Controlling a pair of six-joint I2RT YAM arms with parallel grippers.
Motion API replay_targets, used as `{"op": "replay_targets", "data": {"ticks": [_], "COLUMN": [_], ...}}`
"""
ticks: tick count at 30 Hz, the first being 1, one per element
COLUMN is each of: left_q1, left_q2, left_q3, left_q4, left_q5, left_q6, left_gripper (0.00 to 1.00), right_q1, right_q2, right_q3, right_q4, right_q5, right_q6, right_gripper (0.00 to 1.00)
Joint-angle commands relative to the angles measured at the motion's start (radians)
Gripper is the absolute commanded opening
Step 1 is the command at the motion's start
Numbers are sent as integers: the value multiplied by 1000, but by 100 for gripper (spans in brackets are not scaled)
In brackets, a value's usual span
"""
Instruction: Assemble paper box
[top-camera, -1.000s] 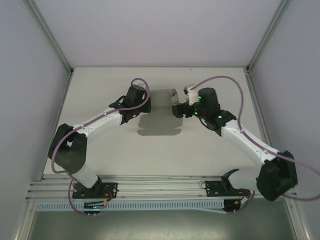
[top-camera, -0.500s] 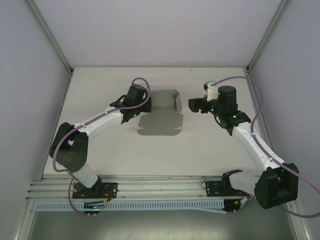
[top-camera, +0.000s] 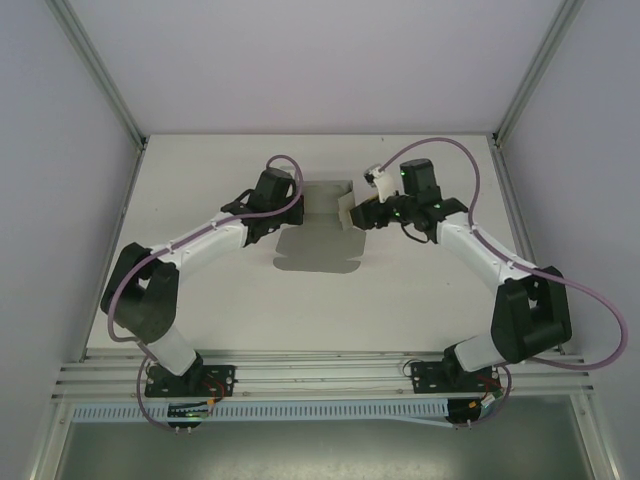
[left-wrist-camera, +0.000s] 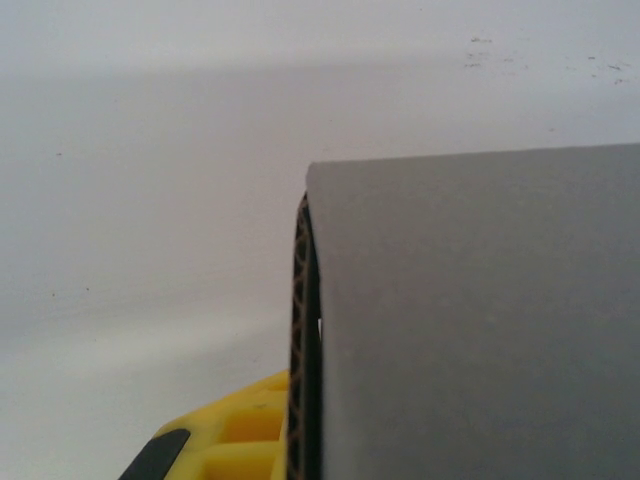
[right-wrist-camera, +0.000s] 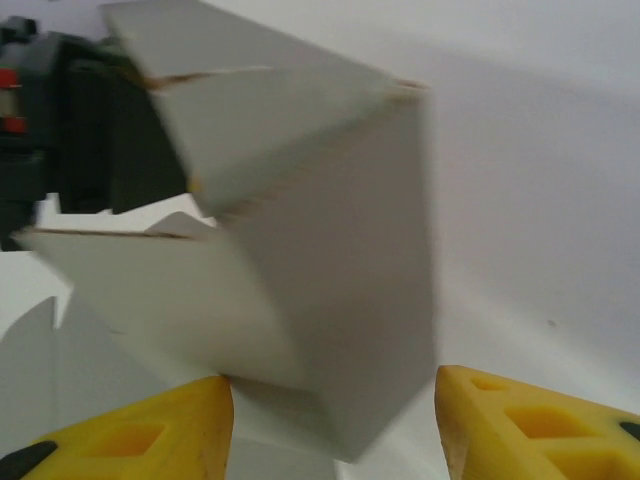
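R fingers (right-wrist-camera: 530, 430) astride paper box (right-wrist-camera: 330, 300) corner, L fingers (left-wrist-camera: 240, 440) on wall

The thin grey cardboard box (top-camera: 320, 240), half folded, sits near the middle of the white table (top-camera: 200, 310), a little toward 12 o'clock. Its walls stand raised at the 12 o'clock end, and a flat tabbed flap lies toward 6 o'clock.

Grey paper box (top-camera: 320, 248) half folded at centre of white desk (top-camera: 420, 300), left claw (top-camera: 297, 207) at its left edge, right claw (top-camera: 354, 213) at its raised right wall
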Motion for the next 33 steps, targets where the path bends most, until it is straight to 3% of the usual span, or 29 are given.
{"op": "replay_targets", "data": {"ticks": [1, 6, 7, 12, 18, 23, 27, 33], "left_q1": [-5, -4, -6, -8, -12, -19, -24, -25], "left_q2": [21, 18, 16, 6, -7, -5, -9, -13], "left_q3": [41, 43, 44, 39, 34, 40, 35, 31], "left_q4": [-14, -11, -9, -5, -5, 1, 4, 10], "left_q5": [-5, -1, 2, 0, -1, 8, 12, 13], "left_q6": [11, 7, 7, 1, -6, -7, 1, 3], "left_gripper": [0, 0, 0, 0, 0, 0, 0, 0], "right_q1": [33, 92, 108, 199, 213, 211, 199, 176], "right_q2": [13, 41, 51, 118, 157, 207, 235, 240], "right_q3": [32, 53, 64, 105, 70, 62, 81, 81], "right_q4": [1, 36, 35, 51, 173, 274, 281, 295], "right_q5": [5, 204, 254, 618, 816, 664, 500, 416], "right_q6": [-18, 20, 24, 63, 161, 126, 93, 101], "right_gripper": [56, 56, 51, 47, 47, 48, 56, 57]}}
